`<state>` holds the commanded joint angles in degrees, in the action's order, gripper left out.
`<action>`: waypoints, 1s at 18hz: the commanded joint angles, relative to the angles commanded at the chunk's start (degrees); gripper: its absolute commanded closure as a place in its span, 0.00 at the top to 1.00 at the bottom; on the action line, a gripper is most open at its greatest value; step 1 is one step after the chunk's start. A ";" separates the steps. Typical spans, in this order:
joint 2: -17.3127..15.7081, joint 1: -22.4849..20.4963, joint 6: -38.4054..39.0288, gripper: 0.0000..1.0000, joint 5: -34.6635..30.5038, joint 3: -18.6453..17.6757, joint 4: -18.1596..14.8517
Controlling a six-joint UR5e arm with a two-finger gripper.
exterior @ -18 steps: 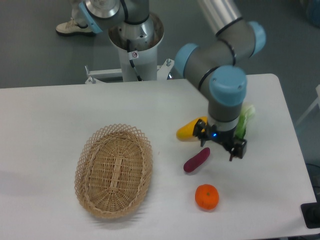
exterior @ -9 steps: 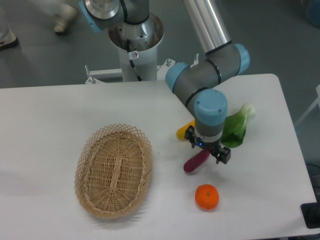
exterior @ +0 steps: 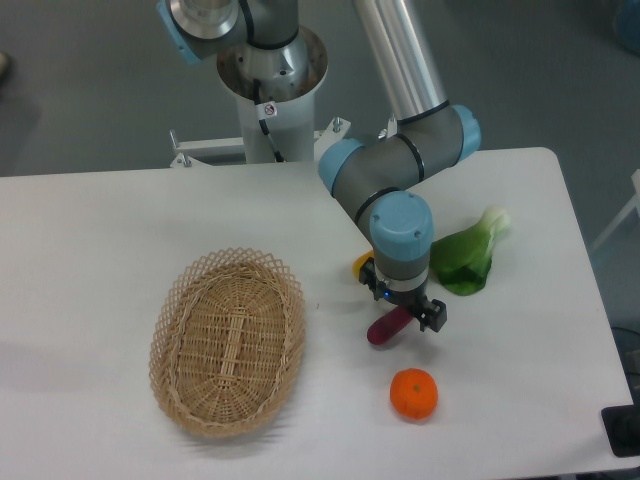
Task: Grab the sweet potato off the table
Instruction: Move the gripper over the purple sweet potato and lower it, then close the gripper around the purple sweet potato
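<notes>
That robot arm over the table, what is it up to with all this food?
The grey and blue robot arm has brought its pincer right over a small reddish-purple sweet potato lying on the white table, apparently to pick it up. The pincer is still open and has not closed on it. Nearby lie a round orange, a leafy green vegetable, a yellow fruit mostly hidden behind the arm, and an empty wicker basket.

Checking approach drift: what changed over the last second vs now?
The gripper swung left in the image, from beside the leafy green to over the sweet potato's upper end, hiding most of the yellow fruit and uncovering the green. No grasp visible; the fingers are open. The sweet potato, orange, basket and green stayed put on the table.
</notes>
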<state>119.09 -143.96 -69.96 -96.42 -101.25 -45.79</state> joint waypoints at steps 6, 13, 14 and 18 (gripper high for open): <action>0.18 0.09 0.70 0.26 0.09 0.35 1.41; -0.09 0.00 0.09 0.23 0.17 1.75 1.41; -0.35 0.09 0.18 0.23 0.44 2.80 1.41; -4.29 -0.35 -0.09 0.23 6.30 6.33 0.27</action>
<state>114.80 -144.31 -70.05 -90.11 -94.92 -45.53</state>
